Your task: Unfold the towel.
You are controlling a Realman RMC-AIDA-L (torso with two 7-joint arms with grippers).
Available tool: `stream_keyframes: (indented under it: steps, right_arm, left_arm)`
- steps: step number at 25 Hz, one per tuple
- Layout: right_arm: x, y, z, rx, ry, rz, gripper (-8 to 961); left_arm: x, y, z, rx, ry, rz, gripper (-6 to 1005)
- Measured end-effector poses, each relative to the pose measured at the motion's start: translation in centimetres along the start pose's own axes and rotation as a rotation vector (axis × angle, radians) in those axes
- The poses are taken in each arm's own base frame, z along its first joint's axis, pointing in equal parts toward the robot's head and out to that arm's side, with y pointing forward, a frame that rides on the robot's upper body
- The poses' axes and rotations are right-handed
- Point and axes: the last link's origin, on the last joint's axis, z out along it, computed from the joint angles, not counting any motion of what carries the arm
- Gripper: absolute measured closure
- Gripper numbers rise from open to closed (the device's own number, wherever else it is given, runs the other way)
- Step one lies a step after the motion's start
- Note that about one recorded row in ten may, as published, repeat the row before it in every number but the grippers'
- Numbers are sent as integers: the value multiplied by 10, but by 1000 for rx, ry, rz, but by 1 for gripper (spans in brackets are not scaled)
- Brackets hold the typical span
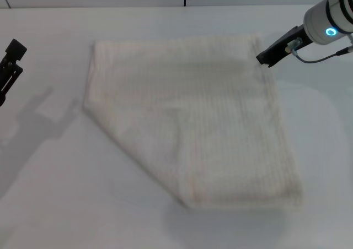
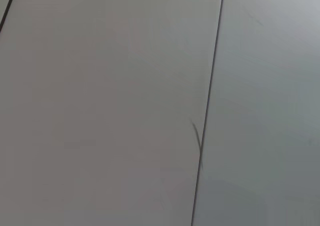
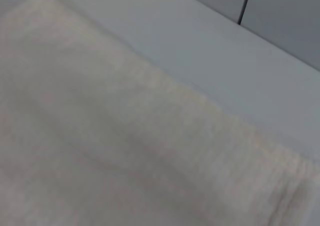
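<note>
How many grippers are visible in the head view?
2: the right gripper at the towel's far right corner, and the left gripper at the table's left edge, partly out of frame.

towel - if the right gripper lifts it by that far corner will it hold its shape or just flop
The towel will probably flop: it lies flat in soft folded layers, so the lifted corner should peel up and drape. Its ribbed weave likely grips well rather than slipping. Being far wider than the right gripper, most of it may drag on the table.

The right gripper point(image 1: 266, 58) hovers at the towel's point(image 1: 193, 117) far right corner. The left gripper point(image 1: 8, 67) sits well off the towel's left side.
</note>
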Motion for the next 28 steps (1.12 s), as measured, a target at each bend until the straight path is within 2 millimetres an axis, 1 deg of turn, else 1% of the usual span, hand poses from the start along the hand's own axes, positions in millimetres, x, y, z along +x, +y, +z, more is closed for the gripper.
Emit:
stream_keyframes:
  steps: [4, 6, 11, 14, 17, 21, 28]
  right_arm:
    - [-1, 3, 4, 1, -57, 35, 954]
    - [-1, 4, 7, -4, -140, 73, 954]
    - [10, 3, 11, -41, -487, 193, 954]
    - [19, -1, 6, -40, -697, 253, 954]
    - [29, -8, 0, 15, -859, 289, 954]
    - [34, -10, -4, 77, -965, 261, 954]
    - [36, -11, -8, 138, -1034, 229, 954]
  left_arm:
    - [-2, 1, 0, 3, -1, -6, 280]
    - [-4, 4, -1, 7, -1, -9, 280]
    - [-4, 2, -4, 41, 14, -20, 280]
    - [-1, -1, -7, 59, 31, -16, 280]
    - [2, -5, -13, 100, 50, -12, 281]
    - [1, -7, -14, 119, 48, -10, 281]
    - [5, -9, -15, 134, 66, -4, 282]
